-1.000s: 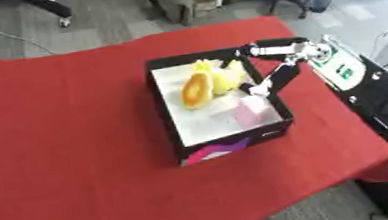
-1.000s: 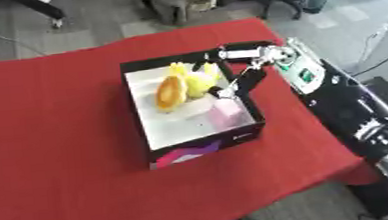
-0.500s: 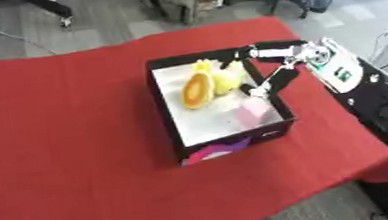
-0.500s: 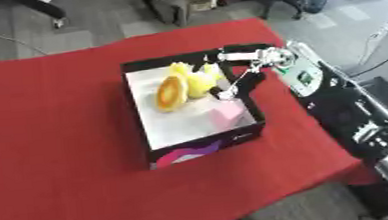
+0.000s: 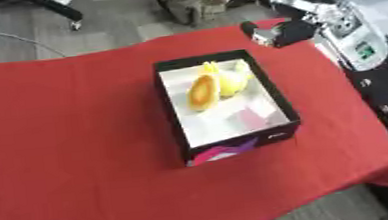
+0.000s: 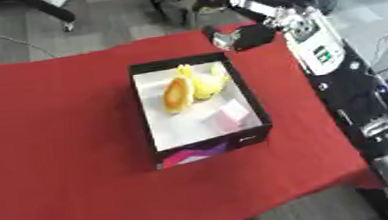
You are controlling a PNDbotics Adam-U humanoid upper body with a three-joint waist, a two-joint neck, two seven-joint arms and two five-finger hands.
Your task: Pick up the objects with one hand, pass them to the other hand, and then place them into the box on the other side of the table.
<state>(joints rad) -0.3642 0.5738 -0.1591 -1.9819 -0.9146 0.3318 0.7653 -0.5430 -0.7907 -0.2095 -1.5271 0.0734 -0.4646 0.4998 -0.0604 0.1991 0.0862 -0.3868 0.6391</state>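
Three items in box (image 5: 278, 108), right hand (image 5: 277, 33) above far corner

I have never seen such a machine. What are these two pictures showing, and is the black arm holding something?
Both pictures come from two cameras in a humanoid robot's head, looking down at a table with a red cloth. The black arm on the right ends in the robot's right hand, above the cloth beyond the box; its fingers hold nothing. The black box contains an orange-yellow bread-like item, a yellow object and a pink object. The left hand is not visible.
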